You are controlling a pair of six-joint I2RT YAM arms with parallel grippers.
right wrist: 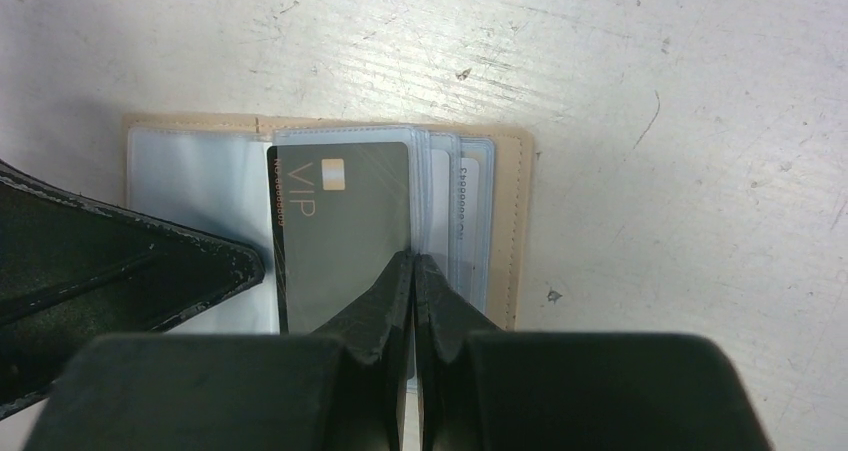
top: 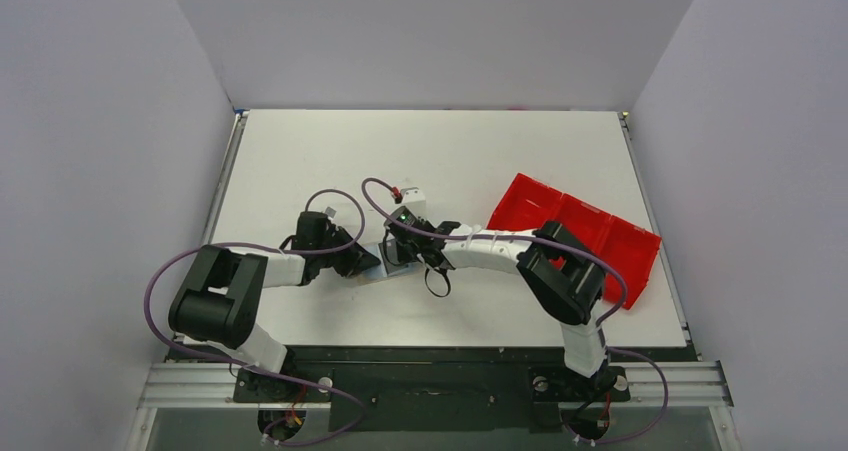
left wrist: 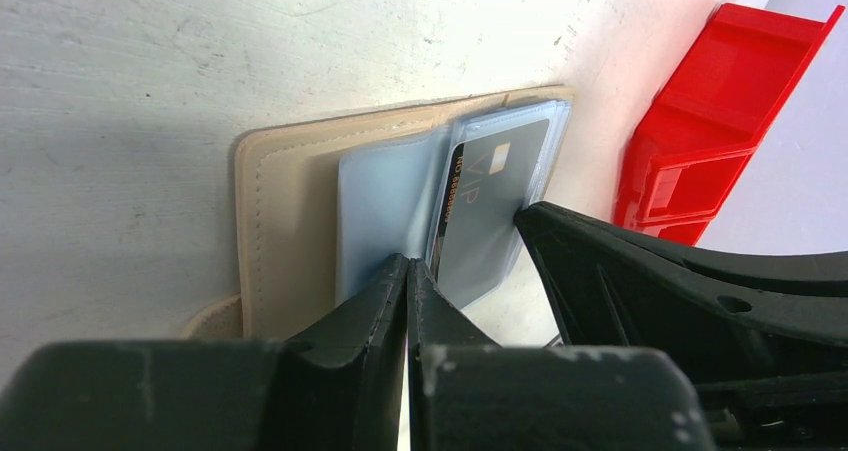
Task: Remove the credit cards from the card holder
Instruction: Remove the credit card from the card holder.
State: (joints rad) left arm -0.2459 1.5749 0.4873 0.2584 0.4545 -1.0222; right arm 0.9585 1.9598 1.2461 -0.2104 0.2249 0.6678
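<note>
l pincer [left wrist: 407,266], r pincer [right wrist: 414,261] closed, scuffed tbl [right wrist: 650,91], grey walls [top: 100,121]

Showing tan with pale stitching on the card holder [right wrist: 515,221]; dark grey, gold-lettered, on the credit card [right wrist: 345,226] inside it; red on the tray [top: 575,233] nearby.

You've got a white, scuffed table [top: 300,151]. The open card holder [right wrist: 515,231] lies flat on it, right under the tips of the left gripper [left wrist: 407,266] and right gripper [right wrist: 414,261]. The red tray [top: 530,206] rests ahead of the left gripper, past the holder.
</note>
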